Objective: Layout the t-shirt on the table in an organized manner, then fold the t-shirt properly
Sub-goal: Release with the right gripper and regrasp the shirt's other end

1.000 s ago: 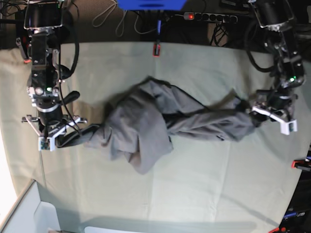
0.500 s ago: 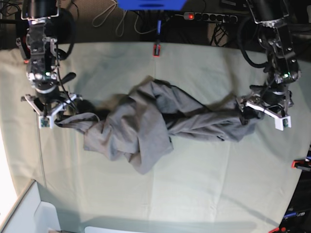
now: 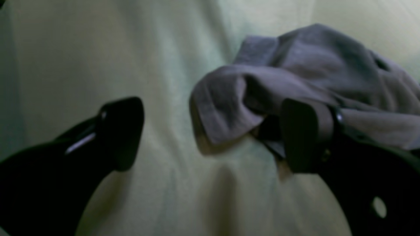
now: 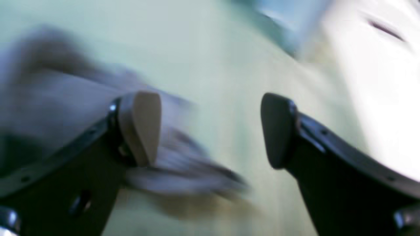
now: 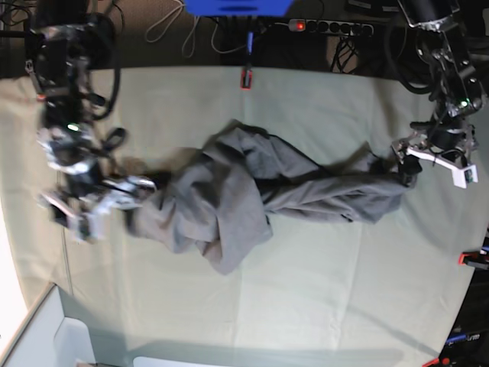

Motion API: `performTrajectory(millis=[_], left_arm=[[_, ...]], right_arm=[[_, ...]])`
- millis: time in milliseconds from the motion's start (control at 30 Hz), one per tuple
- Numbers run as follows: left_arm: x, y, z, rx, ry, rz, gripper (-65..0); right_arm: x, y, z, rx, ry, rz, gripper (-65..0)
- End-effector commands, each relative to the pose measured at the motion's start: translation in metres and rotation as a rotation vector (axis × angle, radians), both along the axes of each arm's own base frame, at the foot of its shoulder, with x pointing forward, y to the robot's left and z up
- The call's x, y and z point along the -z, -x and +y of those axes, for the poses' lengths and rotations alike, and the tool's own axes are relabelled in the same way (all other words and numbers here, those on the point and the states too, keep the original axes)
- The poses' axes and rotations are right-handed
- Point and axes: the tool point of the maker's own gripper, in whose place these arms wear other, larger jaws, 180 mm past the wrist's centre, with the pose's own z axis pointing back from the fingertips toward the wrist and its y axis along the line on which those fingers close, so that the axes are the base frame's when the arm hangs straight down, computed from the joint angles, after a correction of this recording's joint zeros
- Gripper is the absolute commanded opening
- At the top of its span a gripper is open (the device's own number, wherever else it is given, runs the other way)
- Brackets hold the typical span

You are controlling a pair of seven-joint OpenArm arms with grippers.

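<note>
— Grey cloth is what my left wrist camera shows: the t-shirt (image 3: pixel 295 82) lies bunched on the table (image 3: pixel 98 49). The left gripper (image 3: pixel 210 134) stands wide, one finger (image 3: pixel 305 134) touching a fold, nothing pinched.

— And the other wrist?

— Blurry. The right gripper (image 4: pixel 210 131) gapes too, its pale pad (image 4: pixel 144 124) beside shirt fabric, holding nothing.

— From the base camera?

— The t-shirt (image 5: pixel 252 191) sprawls crumpled mid-table (image 5: pixel 306 306), one end near each arm. I'm in the laying-out step, I judge. Next I need fresh grips on proper corners, probably the hem or shoulders, then a spread outward.
</note>
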Motion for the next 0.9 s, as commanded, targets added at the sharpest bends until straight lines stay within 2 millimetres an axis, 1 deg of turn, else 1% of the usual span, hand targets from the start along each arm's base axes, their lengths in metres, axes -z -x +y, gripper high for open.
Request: performTrajectory(millis=[0,67,100,133,167,233,267,333,400,500,600,700,733,800,867], left_arm=[[-0.008,0.000,0.006,-0.003,-0.018,-0.023,-0.9],[-0.009,0.004,0.006,0.001,-0.026,-0.019,-0.9],[-0.010,0.009,0.007,0.005,-0.036,-0.014,-0.9],[-0.010,0.012,0.008,0.008,-0.044,-0.009,-0.9],[-0.011,0.014,0.008,0.011,-0.049,-0.009,-0.9],[-0.015,0.018,0.007,0.018,-0.062,-0.010,-0.9],[-0.016,0.022,0.008,0.020,-0.068,-0.009,-0.9],[-0.018,0.025,0.007,0.025,-0.076,-0.007,-0.9],[-0.019,0.030,0.011,0.014,-0.083,-0.006,-0.9],[-0.024,0.036,0.023,-0.028,-0.091,-0.015,-0.9],[-0.023,0.040,0.031,-0.052,-0.093,-0.010,-0.9],[-0.023,0.041,0.033,-0.055,-0.095,-0.010,-0.9],[-0.023,0.041,0.033,-0.055,-0.095,-0.010,-0.9],[-0.025,0.038,0.032,-0.054,-0.095,-0.016,-0.9],[-0.025,0.036,0.031,-0.049,-0.094,-0.019,-0.9]], right_arm=[[-0.016,-0.010,0.022,-0.072,-0.011,-0.034,-17.3],[-0.019,-0.020,0.058,-0.165,-0.024,0.003,-17.3],[-0.016,-0.024,0.078,-0.210,-0.032,0.032,-17.3],[-0.013,-0.030,0.093,-0.239,-0.036,0.060,-17.3],[-0.012,-0.037,0.105,-0.261,-0.039,0.074,-17.3],[-0.004,-0.047,0.126,-0.299,-0.039,0.121,-17.3],[0.003,-0.052,0.137,-0.320,-0.035,0.151,-17.3],[0.024,-0.059,0.150,-0.347,-0.019,0.224,-17.3],[0.045,-0.062,0.160,-0.368,-0.009,0.289,-17.3],[0.064,-0.066,0.160,-0.374,0.013,0.352,-17.4],[0.075,-0.069,0.159,-0.364,0.006,0.390,-17.7],[0.078,-0.069,0.158,-0.363,0.008,0.402,-22.0],[0.079,-0.068,0.158,-0.363,0.008,0.404,-25.2],[0.079,-0.068,0.158,-0.364,0.007,0.402,-35.6],[0.075,-0.070,0.159,-0.365,0.007,0.391,-51.2]])
